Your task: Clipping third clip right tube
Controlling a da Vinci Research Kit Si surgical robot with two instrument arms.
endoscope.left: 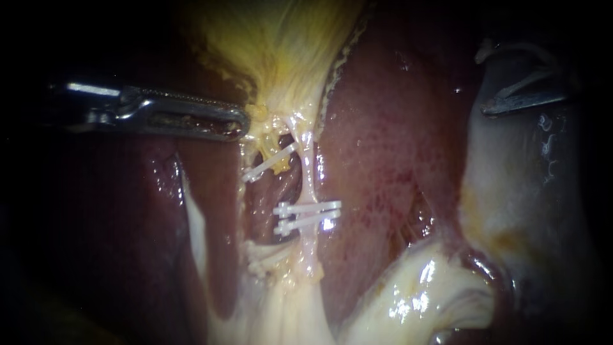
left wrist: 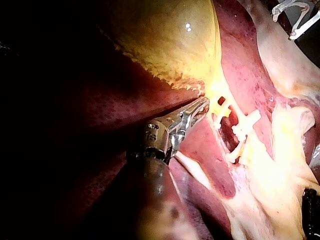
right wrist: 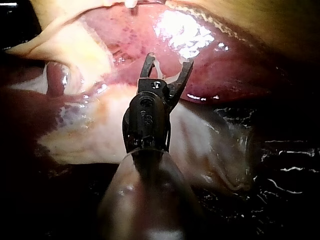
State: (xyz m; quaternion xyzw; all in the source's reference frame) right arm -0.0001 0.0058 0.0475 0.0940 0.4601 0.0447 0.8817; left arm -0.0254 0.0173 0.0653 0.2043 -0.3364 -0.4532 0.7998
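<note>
Our left instrument (endoscope.left: pixel 239 124) pinches the gallbladder (endoscope.left: pixel 281 45) at its neck with its pincer. Our right instrument (right wrist: pixel 169 60), well apart from the right tube (endoscope.left: pixel 308 172) and its two clips (endoscope.left: pixel 306 208), grips an open clip (right wrist: pixel 161 67) in its spread pincer.

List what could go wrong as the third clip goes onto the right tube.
1. The right instrument holds its loaded clip far from the right tube; crossing over, it could scrape the liver.
2. The two clips sit close together on that tube; the third might land on them.
3. The left tube's clip lies nearby and could be snagged.
</note>
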